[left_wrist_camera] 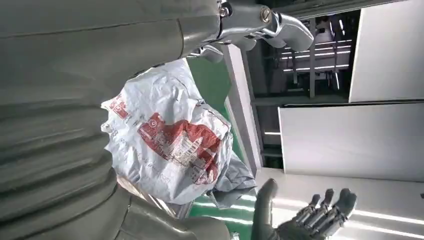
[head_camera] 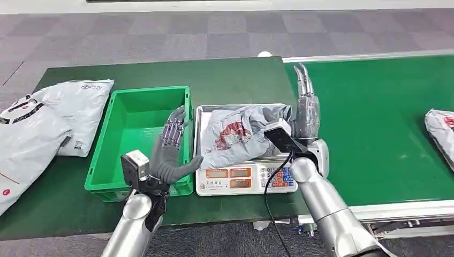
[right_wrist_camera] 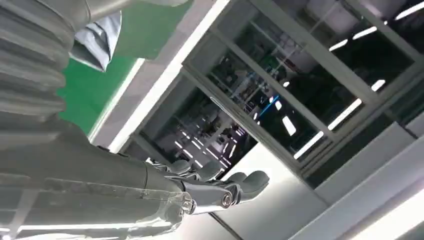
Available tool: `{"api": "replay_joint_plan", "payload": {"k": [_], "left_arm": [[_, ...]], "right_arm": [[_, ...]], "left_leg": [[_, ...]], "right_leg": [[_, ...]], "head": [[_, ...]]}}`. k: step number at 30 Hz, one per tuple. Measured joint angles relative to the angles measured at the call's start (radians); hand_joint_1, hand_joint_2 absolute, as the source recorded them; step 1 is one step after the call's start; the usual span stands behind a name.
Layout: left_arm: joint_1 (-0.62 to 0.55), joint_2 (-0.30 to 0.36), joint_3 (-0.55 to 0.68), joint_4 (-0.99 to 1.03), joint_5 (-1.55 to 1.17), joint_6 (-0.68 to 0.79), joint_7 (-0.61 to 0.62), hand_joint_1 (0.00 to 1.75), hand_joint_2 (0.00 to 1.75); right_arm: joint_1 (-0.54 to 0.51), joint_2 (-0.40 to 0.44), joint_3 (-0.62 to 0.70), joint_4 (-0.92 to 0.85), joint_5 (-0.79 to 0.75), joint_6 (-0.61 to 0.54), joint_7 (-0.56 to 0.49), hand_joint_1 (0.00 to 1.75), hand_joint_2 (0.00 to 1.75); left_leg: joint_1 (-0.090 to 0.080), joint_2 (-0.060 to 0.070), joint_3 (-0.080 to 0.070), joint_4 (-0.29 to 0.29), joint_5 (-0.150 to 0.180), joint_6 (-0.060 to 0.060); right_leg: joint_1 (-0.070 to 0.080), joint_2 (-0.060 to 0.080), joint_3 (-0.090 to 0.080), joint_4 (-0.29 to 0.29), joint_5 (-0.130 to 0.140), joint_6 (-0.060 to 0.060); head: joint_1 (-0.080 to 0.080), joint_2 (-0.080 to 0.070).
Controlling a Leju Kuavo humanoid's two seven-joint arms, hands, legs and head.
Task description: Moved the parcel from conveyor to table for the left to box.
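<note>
Fingers (head_camera: 172, 130) of our left hand (head_camera: 170, 147) are spread and hold nothing, its thumb reaching toward the scale (head_camera: 243, 176) while the hand hovers over the right wall of the green crate (head_camera: 140, 139); in the left wrist view the same fingers (left_wrist_camera: 325, 215) fan apart in the air just beside the parcel (left_wrist_camera: 167, 150). Our right hand (head_camera: 307, 110) stands at the scale's right edge with its fingers (head_camera: 303, 80) stretched straight up and away from us, gripping nothing, and the right wrist view shows them (right_wrist_camera: 220, 190) extended and bare. We see the parcel (head_camera: 235, 134), a crumpled grey bag with red print, lying on the scale's metal tray, between our two hands and touching neither as far as we can tell. The scale sits on the green worktop (head_camera: 235, 80), just right of the crate. Left of the crate lie two more grey mail bags (head_camera: 48, 118). Right of the scale runs the green conveyor (head_camera: 375, 123), with another parcel (head_camera: 441, 134) at its far right edge.
</note>
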Motion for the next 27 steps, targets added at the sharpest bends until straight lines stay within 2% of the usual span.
{"api": "replay_joint_plan", "payload": {"k": [4,7,10,16,27], "left_arm": [[-0.005,0.0,0.0,0.009,0.004,-0.001,0.0,0.0,1.75],[-0.008,0.0,0.0,0.012,0.009,-0.001,0.0,0.0,1.75],[-0.008,0.0,0.0,0.014,0.016,0.002,0.003,0.0,1.75],[-0.008,0.004,0.0,0.015,0.023,0.01,0.017,0.0,1.75],[-0.007,0.005,0.0,0.022,-0.017,0.027,0.022,0.0,1.75]], "right_arm": [[0.02,0.001,-0.017,-0.04,-0.035,-0.021,-0.039,0.0,1.75],[0.059,0.002,-0.036,-0.101,-0.101,-0.064,-0.145,0.0,1.75],[0.126,0.016,-0.085,-0.192,-0.093,-0.082,-0.227,0.0,1.75],[0.231,0.03,-0.16,-0.31,-0.096,-0.082,-0.24,0.0,1.75],[0.287,0.035,-0.185,-0.368,-0.132,-0.082,-0.242,0.0,1.75]], "left_leg": [[0.0,0.0,0.0,0.0,0.0,0.0],[0.0,-0.001,0.0,0.0,0.0,0.0],[0.0,-0.001,0.0,0.0,-0.001,0.0],[0.0,0.0,-0.001,0.0,-0.001,0.001],[0.0,0.0,0.0,0.0,-0.001,0.001]], "right_leg": [[0.0,0.0,0.0,0.0,0.0,0.0],[0.0,0.0,0.0,0.0,0.0,0.0],[0.0,-0.001,0.0,0.0,-0.001,0.0],[0.0,0.0,0.0,0.0,-0.001,0.0],[0.0,0.0,0.0,0.0,-0.001,0.0]], "head": [[0.0,0.0],[0.0,0.0],[0.0,0.0],[0.0,0.0],[0.0,0.0]]}}
